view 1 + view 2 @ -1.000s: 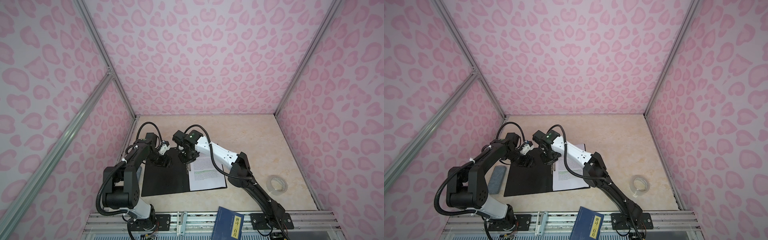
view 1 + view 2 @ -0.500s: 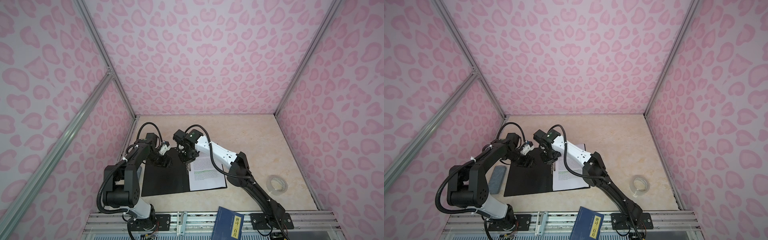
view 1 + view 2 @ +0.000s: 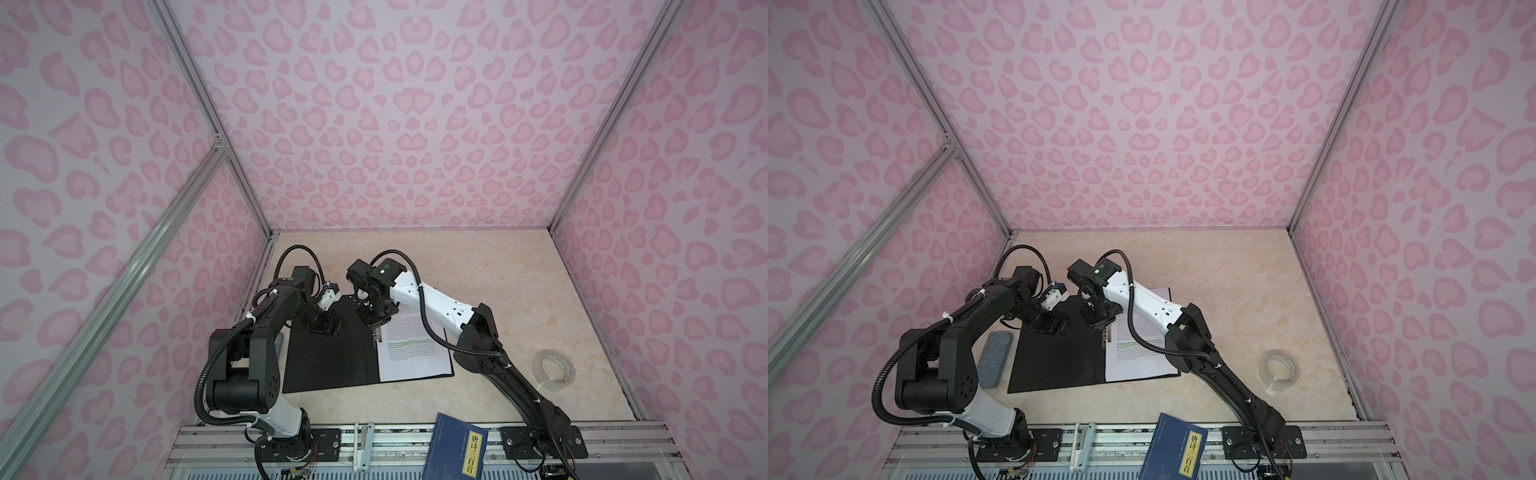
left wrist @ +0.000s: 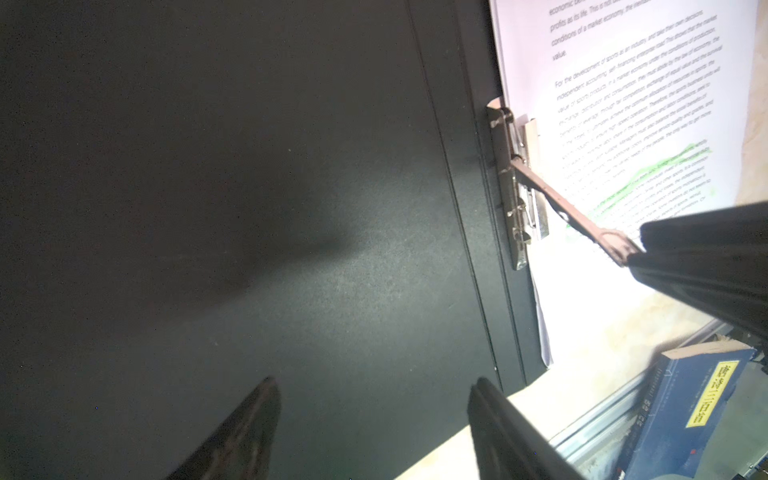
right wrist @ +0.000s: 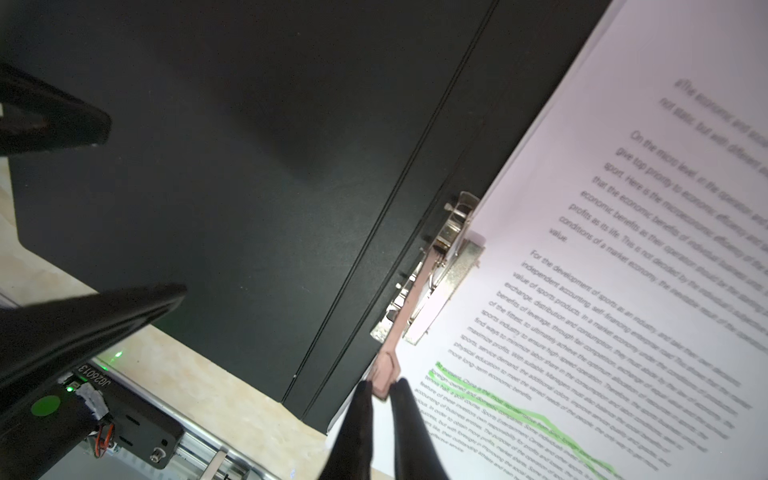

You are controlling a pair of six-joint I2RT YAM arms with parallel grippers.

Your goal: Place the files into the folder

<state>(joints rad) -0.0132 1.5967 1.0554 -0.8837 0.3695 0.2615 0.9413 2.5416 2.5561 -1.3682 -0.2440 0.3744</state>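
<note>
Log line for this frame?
right gripper: shut on clip lever, lever raised | left gripper: open above folder, bare black half | files: lying in other half

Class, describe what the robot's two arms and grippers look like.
Both carry ribbed black cables. The left arm is mostly black; the right arm has a white forearm and green light. The left gripper and right gripper have slim black fingers.

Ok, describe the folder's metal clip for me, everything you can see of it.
The clip is silvery metal, fixed on the folder's black inside beside the spine crease. Its textured press plate lies on the edge of the top file. Its long flat lever angles out over the page, tip pinched by the right gripper.
</note>
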